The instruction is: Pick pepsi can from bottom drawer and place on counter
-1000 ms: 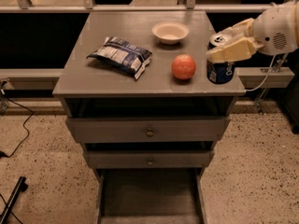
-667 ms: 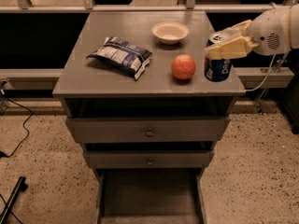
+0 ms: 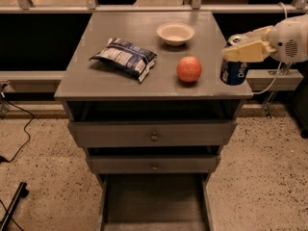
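The pepsi can (image 3: pixel 234 72), dark blue with white marks, is upright at the right edge of the counter (image 3: pixel 120 78), right of a red apple. My gripper (image 3: pixel 244 44) reaches in from the right and is shut around the can's silver top, one finger behind it and one in front. I cannot tell whether the can's base rests on the counter. The bottom drawer (image 3: pixel 154 201) is pulled open below, and its dark floor is bare.
On the counter lie a blue-and-white snack bag (image 3: pixel 125 57), a white bowl (image 3: pixel 175 33) and a red apple (image 3: pixel 189 69). The two upper drawers (image 3: pixel 154 136) are slightly ajar. A railing runs behind the cabinet. Cables lie on the floor at left.
The gripper has carried the can a little to the right, closer to the counter's right edge. The apple, bag and bowl have not moved.
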`<action>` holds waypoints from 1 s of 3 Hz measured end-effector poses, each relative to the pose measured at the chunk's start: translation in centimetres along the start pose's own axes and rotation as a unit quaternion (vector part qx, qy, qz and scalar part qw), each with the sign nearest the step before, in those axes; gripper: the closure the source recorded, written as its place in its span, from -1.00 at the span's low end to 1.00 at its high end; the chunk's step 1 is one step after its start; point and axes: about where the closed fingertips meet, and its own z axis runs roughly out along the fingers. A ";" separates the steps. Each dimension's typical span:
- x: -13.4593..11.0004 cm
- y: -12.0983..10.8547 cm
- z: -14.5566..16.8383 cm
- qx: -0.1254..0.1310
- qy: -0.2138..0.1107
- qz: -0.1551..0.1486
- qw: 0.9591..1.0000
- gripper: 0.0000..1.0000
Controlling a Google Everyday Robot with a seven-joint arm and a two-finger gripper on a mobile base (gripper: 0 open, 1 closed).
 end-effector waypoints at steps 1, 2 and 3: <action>1.3 -1.5 -0.9 0.026 -0.003 0.024 0.999 1.00; 2.5 -2.8 -0.7 0.038 -0.008 0.045 0.998 1.00; 3.6 -3.7 -0.1 0.041 -0.018 0.061 0.997 1.00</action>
